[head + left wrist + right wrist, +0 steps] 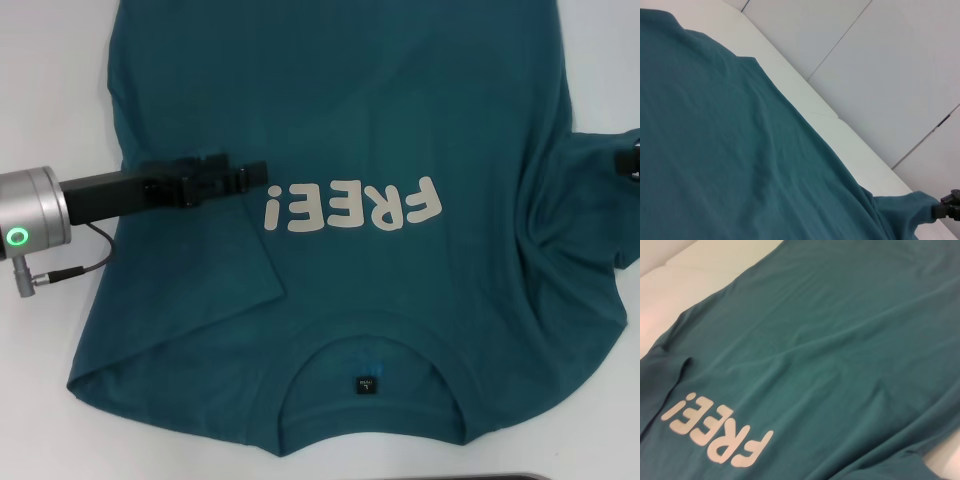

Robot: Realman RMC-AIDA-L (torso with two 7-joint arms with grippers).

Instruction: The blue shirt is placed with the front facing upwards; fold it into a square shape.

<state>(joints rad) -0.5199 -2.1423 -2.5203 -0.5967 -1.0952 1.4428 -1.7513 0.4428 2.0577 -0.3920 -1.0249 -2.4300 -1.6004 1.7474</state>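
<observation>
Teal cotton covers most of the white bench [40, 80]: the blue shirt [400, 120] lies front up, its collar [372, 362] nearest the robot and its hem running away past the far edge of the head view, so the long axis points straight out from the body. The pale "FREE!" lettering [352, 205] crosses the chest, upside down from the robot's side.

The shirt's left sleeve is already turned in over the chest, its folded edge ending just short of the lettering. The left gripper [250, 175] reaches across that folded part from the left, low over the cloth, with its tip beside the exclamation mark; I cannot tell whether its fingers are apart, together or pinching fabric.

The right gripper [630, 160] shows only as a dark bit at the right edge, at the bunched right sleeve [600, 200]. The left wrist view catches it far off [950, 210], with sleeve cloth drawn up to it, so it seems to be clamped on the sleeve.

Judging from this, the matching fold comes next: the right sleeve has to travel inward toward the lettering, across the shirt's long axis. The right arm is the nearer one for that.
</observation>
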